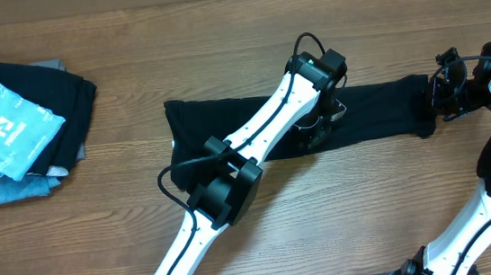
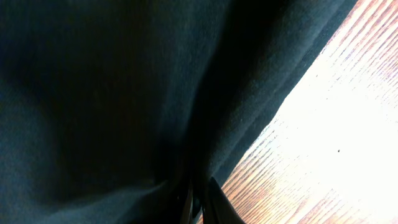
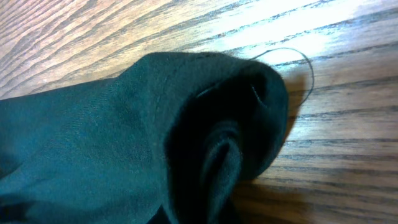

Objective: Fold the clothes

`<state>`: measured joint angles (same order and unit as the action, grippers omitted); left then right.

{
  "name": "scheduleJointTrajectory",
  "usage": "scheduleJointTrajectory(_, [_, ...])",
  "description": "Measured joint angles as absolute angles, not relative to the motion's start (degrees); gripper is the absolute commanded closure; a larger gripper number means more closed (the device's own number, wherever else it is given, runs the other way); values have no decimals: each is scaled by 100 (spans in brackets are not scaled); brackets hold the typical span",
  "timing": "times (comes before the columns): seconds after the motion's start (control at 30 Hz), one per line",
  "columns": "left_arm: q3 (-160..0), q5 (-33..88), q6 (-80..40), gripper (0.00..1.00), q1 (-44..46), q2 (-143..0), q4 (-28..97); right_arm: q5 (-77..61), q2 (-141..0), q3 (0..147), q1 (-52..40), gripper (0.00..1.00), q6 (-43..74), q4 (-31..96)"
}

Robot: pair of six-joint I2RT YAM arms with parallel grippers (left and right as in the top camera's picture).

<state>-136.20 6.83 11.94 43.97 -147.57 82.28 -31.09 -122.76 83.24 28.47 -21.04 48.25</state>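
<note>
The clothes (image 1: 378, 111), a black T-shirt, lie as a long narrow strip across the middle of the wooden table. My left gripper (image 1: 316, 135) is down on the strip's near edge at its middle. In the left wrist view the two fingertips (image 2: 198, 205) stand almost together, with dark fabric (image 2: 124, 93) pinched at them. My right gripper (image 1: 438, 101) is at the strip's right end. In the right wrist view bunched fabric (image 3: 124, 124) wraps over the jaws and hides them.
A pile of folded garments sits at the far left, topped by a light-blue garment with white print (image 1: 0, 125). Bare wood (image 1: 217, 32) lies behind and in front of the strip. A loose thread (image 3: 305, 62) curls off the fabric's end.
</note>
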Motion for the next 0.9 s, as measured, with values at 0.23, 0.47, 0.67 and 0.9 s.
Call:
scheduleJointTrajectory(0.23, [-13620, 679, 1175, 93, 4427, -14755, 8125, -3107, -12276, 8324, 2847, 96, -2102, 4827])
scheduleJointTrajectory(0.47, [-13620, 635, 1153, 96, 4434, -14757, 8230, -3111, -12276, 8324, 2847, 96, -2102, 4827])
scheduleJointTrajectory(0.67, [-13620, 569, 1153, 96, 4574, -14755, 8388, -3111, -12276, 8324, 2845, 96, -2102, 4840])
scheduleJointTrajectory(0.9, [-13526, 530, 1146, 72, 4729, -14755, 8348, -3109, -12276, 8324, 2847, 96, -2102, 4842])
